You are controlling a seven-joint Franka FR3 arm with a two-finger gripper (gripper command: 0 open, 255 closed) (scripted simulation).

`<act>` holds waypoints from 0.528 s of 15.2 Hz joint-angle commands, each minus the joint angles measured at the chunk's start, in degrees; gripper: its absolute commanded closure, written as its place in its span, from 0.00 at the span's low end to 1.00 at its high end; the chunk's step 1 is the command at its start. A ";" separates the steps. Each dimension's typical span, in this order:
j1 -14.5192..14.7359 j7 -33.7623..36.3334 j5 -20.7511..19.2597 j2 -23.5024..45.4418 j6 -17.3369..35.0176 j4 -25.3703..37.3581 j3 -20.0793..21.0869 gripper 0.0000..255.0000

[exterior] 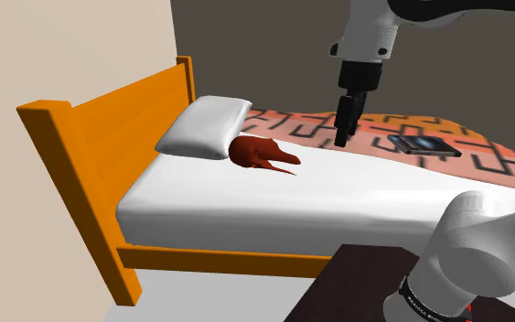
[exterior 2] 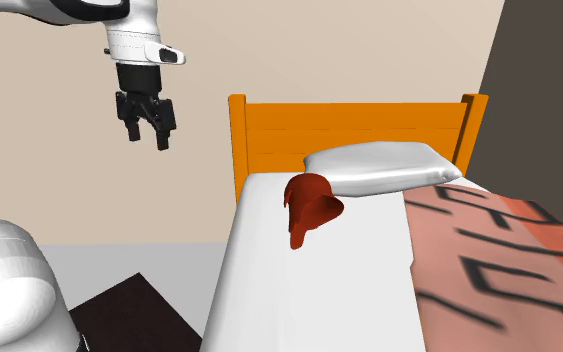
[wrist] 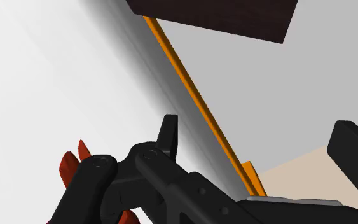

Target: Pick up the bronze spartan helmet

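Shoulder view: bed with orange wooden frame, white sheet and a salmon blanket with black line pattern over its far half. Item 1, spartan helmet, rust-red, lying on its side on the bare sheet just beside the white pillow, at the headboard end, its pointed parts toward the shoulder view's right. Item 2, dark flat device, resting on the blanket, well apart from the helmet. Item 3, gripper, black, hanging in the air to the right of the helmet, touching nothing. Second exterior view: gripper high and off the bed's left side, fingers spread wide and empty; helmet below the pillow, near the bed's left edge. Wrist view: fingers apart, the orange side rail between them; a red piece behind the knuckle is probably the helmet. Dark stand near the bed.
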 commanded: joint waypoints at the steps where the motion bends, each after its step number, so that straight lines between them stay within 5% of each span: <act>1: 0.00 0.00 0.00 0.00 0.00 0.00 0.00 0.00; 8: -1.14 -6.26 -6.06 1.55 16.89 -10.04 -1.55 0.00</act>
